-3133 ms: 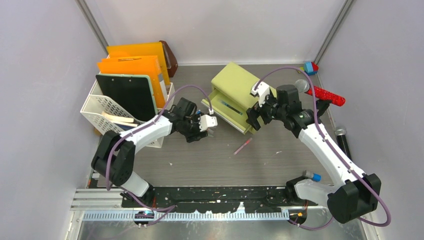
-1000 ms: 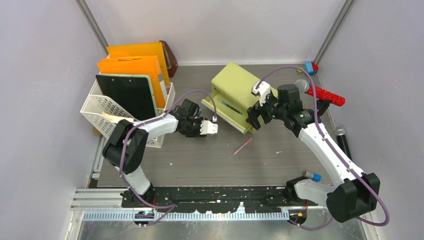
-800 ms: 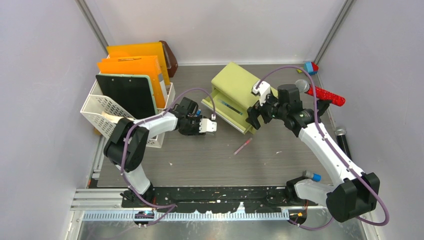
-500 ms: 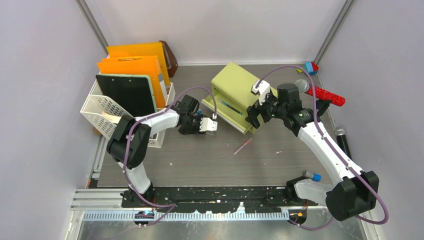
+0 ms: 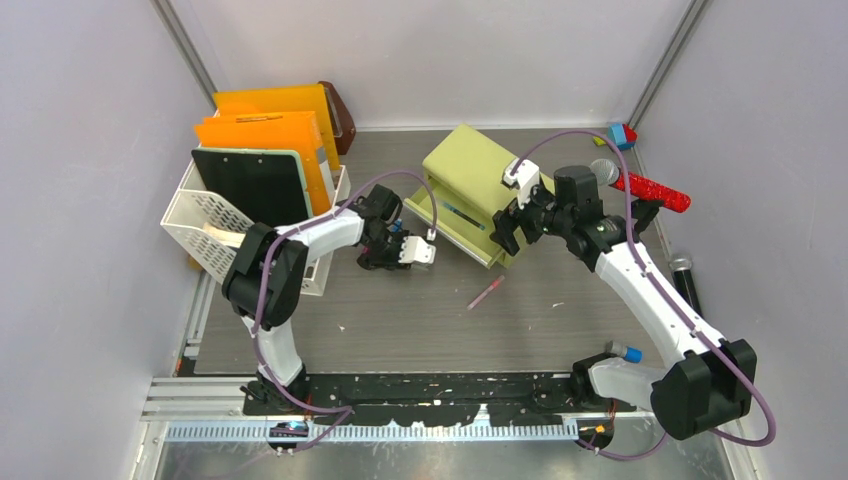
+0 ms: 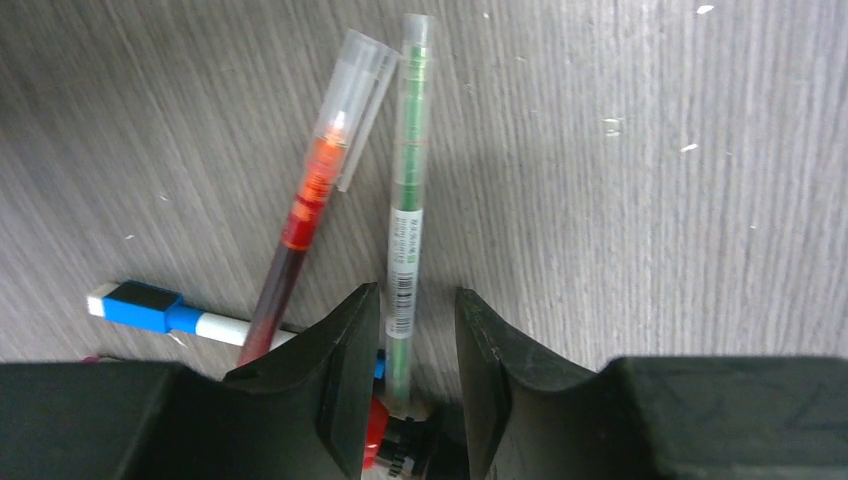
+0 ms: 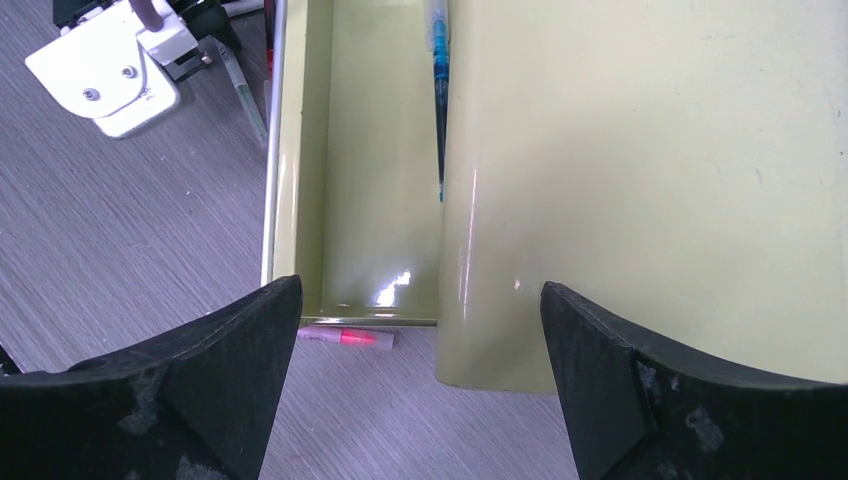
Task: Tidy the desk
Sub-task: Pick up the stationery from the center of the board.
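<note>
The left gripper [image 6: 415,300] stands low over the desk [image 6: 650,150]. Its jaws are a narrow gap apart, astride the near end of a green pen [image 6: 408,200], with room left beside it. A red pen [image 6: 305,215] lies just beside, its lower end meeting a blue-capped white marker [image 6: 150,306]. The right gripper [image 7: 420,290] hangs spread wide above the yellow-green drawer cabinet [image 7: 650,150], whose open drawer [image 7: 370,150] holds a blue pen [image 7: 438,70]. A pink pen [image 7: 345,337] lies on the desk at the drawer's front.

Robot lab test cell dressed as an office: plain pale walls [image 5: 90,150] boxing in a wood-grain tabletop [image 5: 420,320], two white arms [image 5: 640,285] bolted to a black perforated rail [image 5: 450,385], white file rack [image 5: 195,215] with orange folders [image 5: 265,135], green drawer cabinet [image 5: 465,165], loose pens [image 6: 405,200].
</note>
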Controlling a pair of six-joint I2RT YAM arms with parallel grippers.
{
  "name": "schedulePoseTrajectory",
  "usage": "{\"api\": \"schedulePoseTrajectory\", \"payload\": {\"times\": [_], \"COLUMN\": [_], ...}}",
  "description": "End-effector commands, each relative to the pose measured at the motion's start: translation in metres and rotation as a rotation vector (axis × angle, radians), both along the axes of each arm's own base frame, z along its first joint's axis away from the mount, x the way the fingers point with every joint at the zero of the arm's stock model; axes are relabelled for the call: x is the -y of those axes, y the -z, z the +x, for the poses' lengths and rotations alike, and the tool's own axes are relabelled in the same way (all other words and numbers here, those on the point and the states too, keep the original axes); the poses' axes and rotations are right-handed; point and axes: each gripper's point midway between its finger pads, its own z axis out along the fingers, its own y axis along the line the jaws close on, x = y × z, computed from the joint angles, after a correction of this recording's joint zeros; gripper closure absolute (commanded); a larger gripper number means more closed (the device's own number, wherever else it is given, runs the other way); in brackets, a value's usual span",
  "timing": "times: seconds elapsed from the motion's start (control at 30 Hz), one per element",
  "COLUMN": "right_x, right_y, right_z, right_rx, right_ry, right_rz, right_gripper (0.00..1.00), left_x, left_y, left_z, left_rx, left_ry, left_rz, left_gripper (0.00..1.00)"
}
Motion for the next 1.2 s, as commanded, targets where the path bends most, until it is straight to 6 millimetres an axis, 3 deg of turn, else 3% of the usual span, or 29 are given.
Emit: {"api": "schedulePoseTrajectory", "payload": {"times": [0.0, 0.27, 0.73, 0.97, 1.17], "right_x": [0.005, 0.006, 0.009, 0.009, 0.011], "right_y": [0.006, 0.007, 0.006, 0.006, 0.005], "right_z": [0.000, 0.002, 0.003, 0.003, 0.004], "right_rx": [-0.047, -0.048, -0.046, -0.050, -0.048], "right_ry": [0.027, 0.033, 0.047, 0.050, 0.057], "right_rz": [-0.009, -0.013, -0.008, -0.007, -0.005], "right_gripper": [0.05, 0.05, 0.05, 0.05, 0.05], "left_x": [-0.030, -0.040, -0.032, -0.008, 0.012], "left_y": [0.025, 0.033, 0.036, 0.012, -0.026], "left_z": [-0.049, -0.063, -0.079, -0.094, -0.111], "left_rx": [-0.205, -0.239, -0.211, -0.185, -0.179], "left_ry": [0.019, 0.024, 0.063, 0.082, 0.101], "left_rz": [0.122, 0.154, 0.183, 0.135, 0.096], "left_gripper": [0.64, 0.67, 0.82, 1.00, 1.00]}}
